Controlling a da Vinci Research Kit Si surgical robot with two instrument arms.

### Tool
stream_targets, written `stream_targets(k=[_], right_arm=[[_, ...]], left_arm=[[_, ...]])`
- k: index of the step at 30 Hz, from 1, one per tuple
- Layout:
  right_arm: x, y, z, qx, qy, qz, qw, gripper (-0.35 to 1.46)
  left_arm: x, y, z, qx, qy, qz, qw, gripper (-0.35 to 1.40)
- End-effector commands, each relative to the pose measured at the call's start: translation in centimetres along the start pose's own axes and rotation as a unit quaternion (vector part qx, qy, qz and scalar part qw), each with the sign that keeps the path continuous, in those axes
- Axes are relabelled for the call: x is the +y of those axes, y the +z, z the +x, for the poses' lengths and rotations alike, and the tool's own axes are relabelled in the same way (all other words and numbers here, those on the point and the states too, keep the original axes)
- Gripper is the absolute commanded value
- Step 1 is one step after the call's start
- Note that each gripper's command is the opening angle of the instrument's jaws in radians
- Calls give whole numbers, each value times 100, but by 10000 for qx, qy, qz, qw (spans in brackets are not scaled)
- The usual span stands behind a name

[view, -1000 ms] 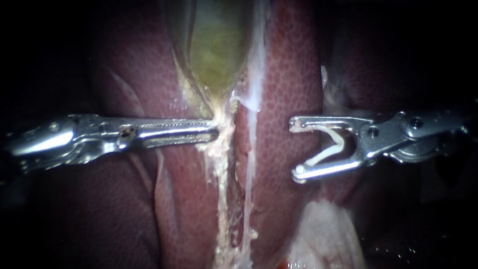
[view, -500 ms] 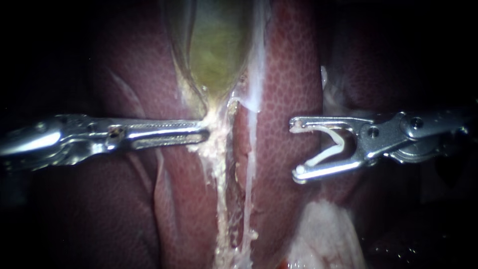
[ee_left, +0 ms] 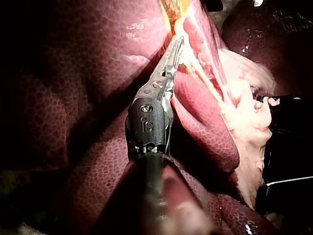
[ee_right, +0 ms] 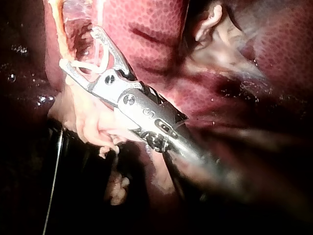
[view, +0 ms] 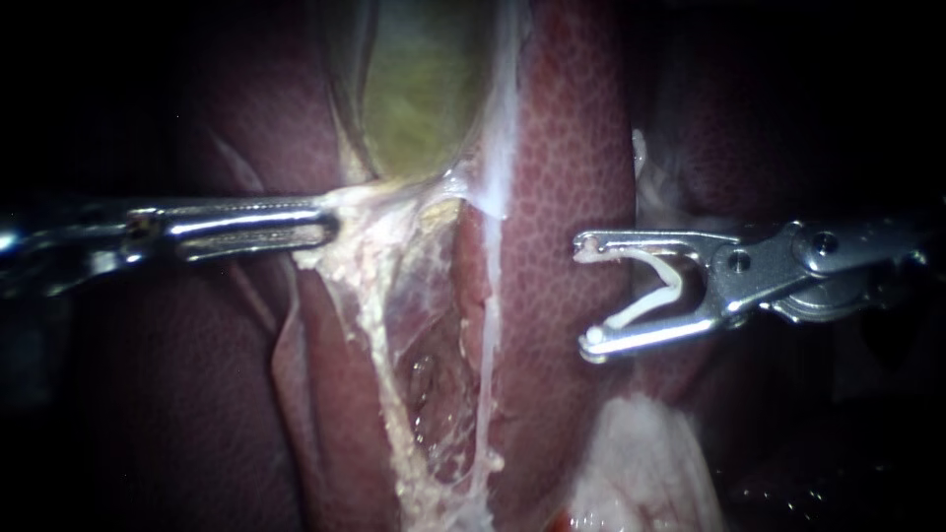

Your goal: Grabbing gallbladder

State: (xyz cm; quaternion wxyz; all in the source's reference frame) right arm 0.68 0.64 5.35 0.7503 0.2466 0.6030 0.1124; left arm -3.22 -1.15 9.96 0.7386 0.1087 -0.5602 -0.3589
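The green gallbladder (view: 424, 99) lies between lobes of dark red liver (view: 567, 167). My left instrument (view: 327, 225) comes in level from the left, its jaws shut on the pale tissue at the gallbladder's lower end and pulling it left. A thin membrane (view: 414, 296) is stretched open below the grip. In the left wrist view the same jaws (ee_left: 176, 45) pinch the yellowish gallbladder edge (ee_left: 173, 9). My right instrument (view: 585, 294) hangs over the liver to the right, apart from the gallbladder. Its jaws stand wide apart and carry a white clip (view: 652, 284) between them, which also shows in the right wrist view (ee_right: 80, 49).
Pale fatty tissue (view: 641, 463) lies under the right instrument. A white strand (view: 490, 296) runs down along the liver edge. Dark liver lobes (ee_left: 88, 78) flank the left instrument's shaft.
My left instrument has drawn back to the left with the gallbladder's lower end in its jaws, stretching the tissue and opening a membrane window beside the liver. The right instrument has not moved.
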Motion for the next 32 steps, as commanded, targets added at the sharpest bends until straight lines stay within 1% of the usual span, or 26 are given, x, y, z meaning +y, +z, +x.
stream_targets(k=[1, 3, 6, 11, 32], right_arm=[[0, 0, 0, 0, 0, 0, 10000, 60], [1, 0, 0, 0, 0, -1, 10000, 60], [1, 0, 0, 0, 0, -1, 10000, 60], [1, 0, 0, 0, 0, -1, 10000, 60], [0, 1, -1, 1, 28, -2, 10000, 60]], left_arm=[[-1, -2, -5, -35, 12, -19, 10000, -35], [-3, -5, -11, -90, 18, -27, 10000, -35], [-6, -9, -16, -130, 60, -30, 9999, -35], [-5, -15, -24, -168, 61, -31, 9998, -35], [-5, -15, -23, -168, 61, -57, 9998, -35]])
